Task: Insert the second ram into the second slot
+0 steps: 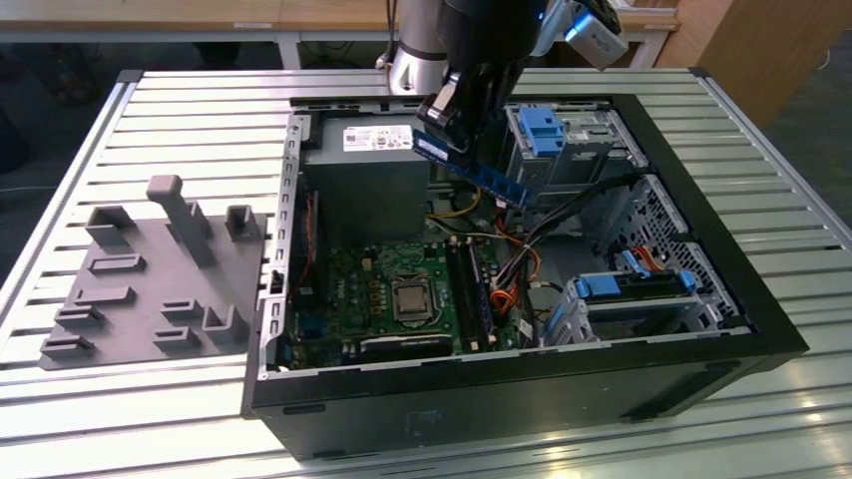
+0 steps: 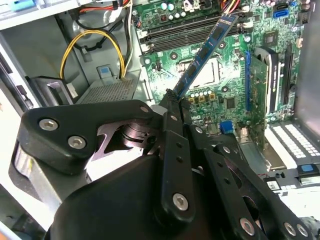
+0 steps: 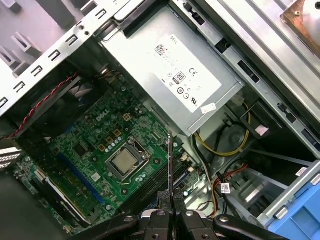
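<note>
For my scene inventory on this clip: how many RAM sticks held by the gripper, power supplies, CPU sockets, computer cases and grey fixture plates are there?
RAM stick, held in the gripper: 1
Power supply: 1
CPU socket: 1
Computer case: 1
Grey fixture plate: 1
Total: 5

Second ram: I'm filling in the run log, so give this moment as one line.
pincer: shut on second ram | second ram: tilted, in air over open case | insertion: not yet done

The second ram (image 2: 205, 52) hangs over the motherboard (image 2: 227, 102) inside the case (image 1: 748, 299), which stands on the table (image 1: 187, 110).
</note>
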Controlling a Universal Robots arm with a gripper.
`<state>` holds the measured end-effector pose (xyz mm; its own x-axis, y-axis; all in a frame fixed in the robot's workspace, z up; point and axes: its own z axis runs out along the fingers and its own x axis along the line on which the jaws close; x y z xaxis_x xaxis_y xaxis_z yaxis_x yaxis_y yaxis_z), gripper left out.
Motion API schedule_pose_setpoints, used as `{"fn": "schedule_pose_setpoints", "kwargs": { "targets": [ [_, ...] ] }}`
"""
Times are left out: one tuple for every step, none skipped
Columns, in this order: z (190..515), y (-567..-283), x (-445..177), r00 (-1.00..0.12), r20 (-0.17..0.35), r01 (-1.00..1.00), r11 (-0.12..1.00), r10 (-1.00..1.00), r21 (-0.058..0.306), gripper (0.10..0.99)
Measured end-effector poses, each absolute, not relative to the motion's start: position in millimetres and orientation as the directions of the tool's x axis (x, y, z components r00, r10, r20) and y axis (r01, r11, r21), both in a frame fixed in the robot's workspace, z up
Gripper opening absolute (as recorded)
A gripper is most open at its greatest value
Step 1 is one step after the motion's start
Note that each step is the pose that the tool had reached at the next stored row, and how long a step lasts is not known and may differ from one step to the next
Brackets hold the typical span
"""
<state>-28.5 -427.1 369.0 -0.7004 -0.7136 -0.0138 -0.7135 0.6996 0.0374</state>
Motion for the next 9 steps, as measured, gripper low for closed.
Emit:
{"fn": "schedule_pose_setpoints", "kwargs": {
  "targets": [
    [368.9, -427.1, -28.5, -0.705, -0.014, -0.709, 0.704, -0.709, 0.037, 0.133],
    [368.9, -427.1, -28.5, -0.71, -0.014, -0.704, 0.709, -0.704, 0.037, 0.133],
    [368.9, -427.1, -28.5, -0.715, -0.014, -0.699, 0.714, -0.699, 0.037, 0.133],
    [368.9, -427.1, -28.5, -0.72, -0.014, -0.694, 0.719, -0.694, 0.037, 0.133],
    [368.9, -427.1, -28.5, -0.724, -0.014, -0.689, 0.724, -0.689, 0.037, 0.133],
    [368.8, -427.1, -28.5, -0.729, -0.014, -0.684, 0.728, -0.684, 0.037, 0.133],
    [368.8, -427.1, -28.5, -0.734, -0.014, -0.679, 0.733, -0.679, 0.037, 0.133],
    [368.8, -427.1, -28.5, -0.739, -0.014, -0.674, 0.738, -0.674, 0.037, 0.133],
    [368.8, -427.1, -28.5, -0.743, -0.014, -0.669, 0.743, -0.669, 0.037, 0.133]
  ]
}}
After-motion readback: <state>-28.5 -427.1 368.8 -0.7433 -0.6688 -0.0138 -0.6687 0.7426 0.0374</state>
